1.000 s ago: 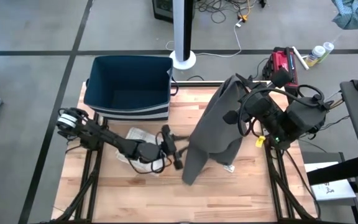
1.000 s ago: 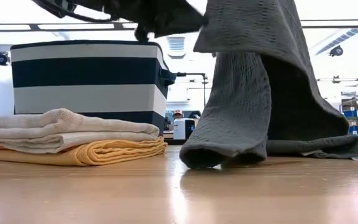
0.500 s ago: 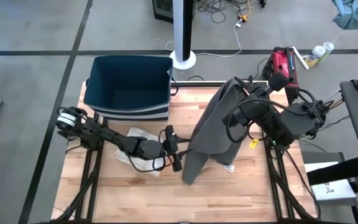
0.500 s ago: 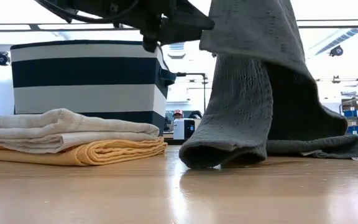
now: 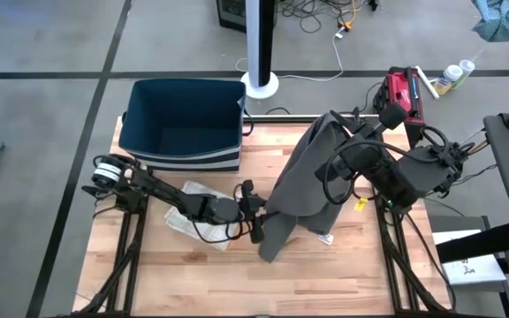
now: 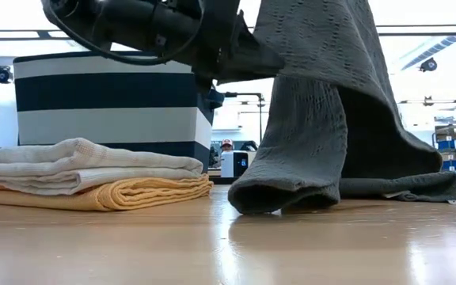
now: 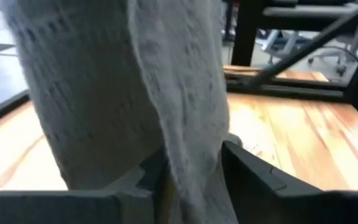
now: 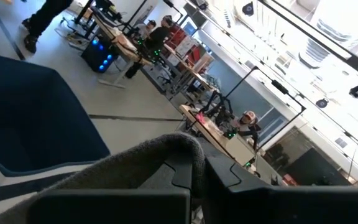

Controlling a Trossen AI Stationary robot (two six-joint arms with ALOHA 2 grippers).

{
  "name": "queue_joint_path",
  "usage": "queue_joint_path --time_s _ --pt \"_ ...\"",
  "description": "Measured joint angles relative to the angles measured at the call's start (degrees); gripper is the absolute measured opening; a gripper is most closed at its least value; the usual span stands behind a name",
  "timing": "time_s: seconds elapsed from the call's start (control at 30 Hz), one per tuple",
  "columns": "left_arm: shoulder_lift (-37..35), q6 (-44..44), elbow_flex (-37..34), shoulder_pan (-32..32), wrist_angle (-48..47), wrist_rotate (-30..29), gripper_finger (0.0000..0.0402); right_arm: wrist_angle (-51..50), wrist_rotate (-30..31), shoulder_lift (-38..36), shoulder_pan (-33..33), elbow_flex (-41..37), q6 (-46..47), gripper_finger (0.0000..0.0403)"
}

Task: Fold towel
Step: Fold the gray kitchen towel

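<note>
Grey waffle-knit towel (image 5: 303, 190) hangs off the right gripper (image 5: 332, 119), which is clenched on its top corner up above the table (image 5: 352, 265), with the bottom end bunched on the wood. Left gripper (image 5: 259, 215) is at the towel's hanging edge, fingers either side of the fabric, about half closed, can't tell if it's really pinching. Folded towels (image 6: 85, 184) sit by the striped basket (image 5: 184, 124).

1. Grey concrete floor (image 5: 51, 53) crossed by dark seams surrounds the wooden table (image 5: 325, 283).
2. A white pole (image 5: 260, 44) stands behind.
3. Bright ceiling light strips (image 8: 328, 25) glow overhead.
</note>
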Motion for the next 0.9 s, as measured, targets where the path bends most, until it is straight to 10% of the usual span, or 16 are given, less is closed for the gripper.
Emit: queue_joint_path --time_s 0.63,0.9 --pt "-3.28 6.54 1.63 -1.51 -0.46 3.91 0.0007 0.96 -1.98 -0.13 0.0 0.02 -2.33 0.0003" --pt "-15.05 18.69 25.26 -7.1 -31.62 4.6 0.0001 28.0 -2.79 -0.22 1.9 4.89 -20.5 0.0003"
